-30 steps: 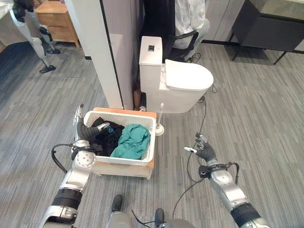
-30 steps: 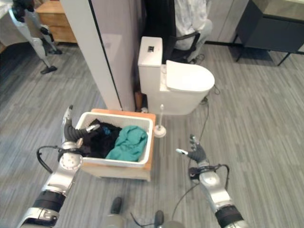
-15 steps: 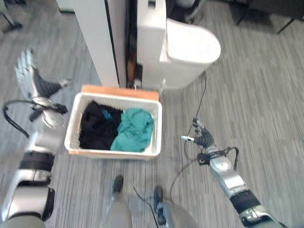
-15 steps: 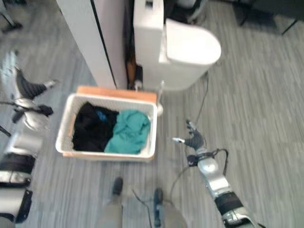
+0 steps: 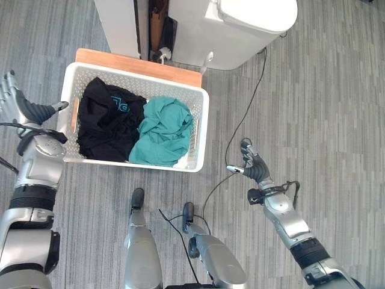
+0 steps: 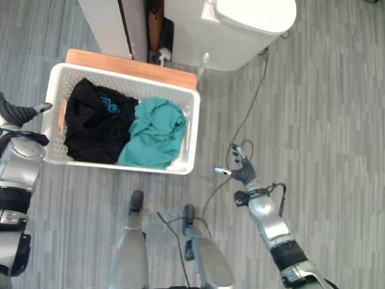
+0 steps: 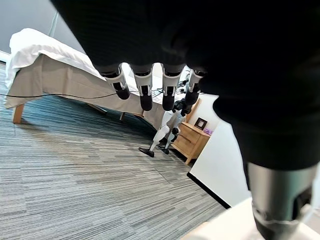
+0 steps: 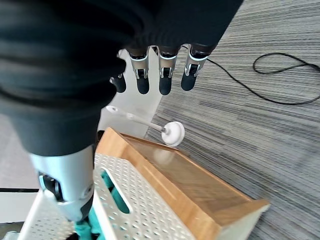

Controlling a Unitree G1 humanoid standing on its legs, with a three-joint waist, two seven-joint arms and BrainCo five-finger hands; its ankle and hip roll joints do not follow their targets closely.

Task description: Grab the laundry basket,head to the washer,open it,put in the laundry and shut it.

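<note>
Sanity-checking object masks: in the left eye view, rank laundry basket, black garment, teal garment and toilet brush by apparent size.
1. laundry basket
2. black garment and teal garment: look about alike, so not ranked against each other
3. toilet brush: smallest, though partly hidden behind the basket's stand

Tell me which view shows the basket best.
Left eye view: the whole basket from above, clothes inside, both end slots visible. Right eye view matches it. Right wrist view shows one perforated wall close up; left wrist view a pale corner at most.
</note>
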